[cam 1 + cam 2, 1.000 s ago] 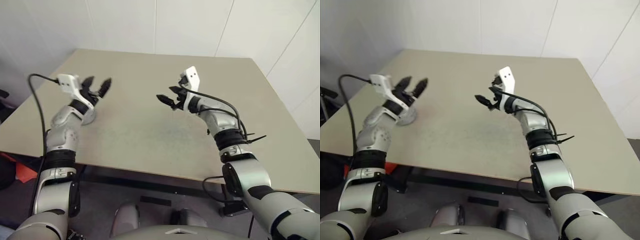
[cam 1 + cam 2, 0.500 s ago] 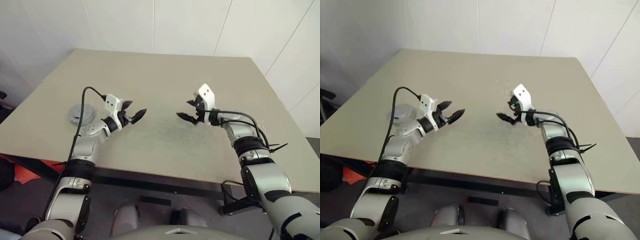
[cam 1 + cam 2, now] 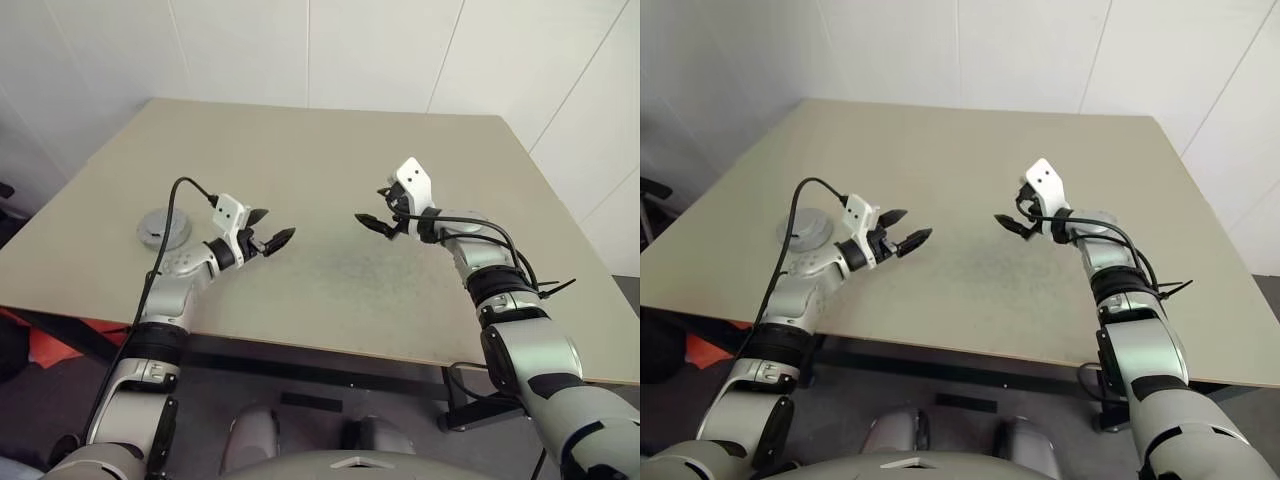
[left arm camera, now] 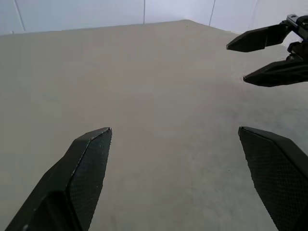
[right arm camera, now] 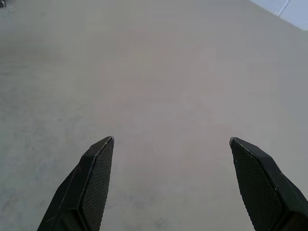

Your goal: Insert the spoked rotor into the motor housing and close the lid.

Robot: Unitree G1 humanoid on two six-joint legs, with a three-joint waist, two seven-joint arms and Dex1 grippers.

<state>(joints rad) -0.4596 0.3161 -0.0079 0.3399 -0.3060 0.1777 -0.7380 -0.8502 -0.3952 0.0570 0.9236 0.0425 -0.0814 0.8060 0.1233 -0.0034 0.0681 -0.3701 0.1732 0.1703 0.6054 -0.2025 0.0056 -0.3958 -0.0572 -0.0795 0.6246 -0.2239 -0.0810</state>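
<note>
Grey and round, a short flat metal piece (image 3: 163, 228) lies near the left edge of the beige bench (image 3: 330, 150) — which of the motor parts it is I cannot tell from here. It sits just behind my left forearm, apart from both of my hands.

My left gripper (image 3: 268, 231) hovers over the bench a little right of that piece, pointing toward the middle, its two black jaws spread wide with nothing between them. Looking along that wrist, my fingers (image 4: 82, 168) stand far apart over bare beige board, and the tips of my other gripper (image 4: 263, 56) show across from them.

A worn, slightly darker patch marks the bench surface between my two hands.

My right gripper (image 3: 378, 213) hangs over the bench right of centre, aimed back toward the left one, so the two face each other with a gap between them. Its jaws are spread too, and empty — from that wrist, the fingers (image 5: 94, 185) frame only the plain surface below.

White wall panels (image 3: 380, 50) rise behind the far edge of the bench.
</note>
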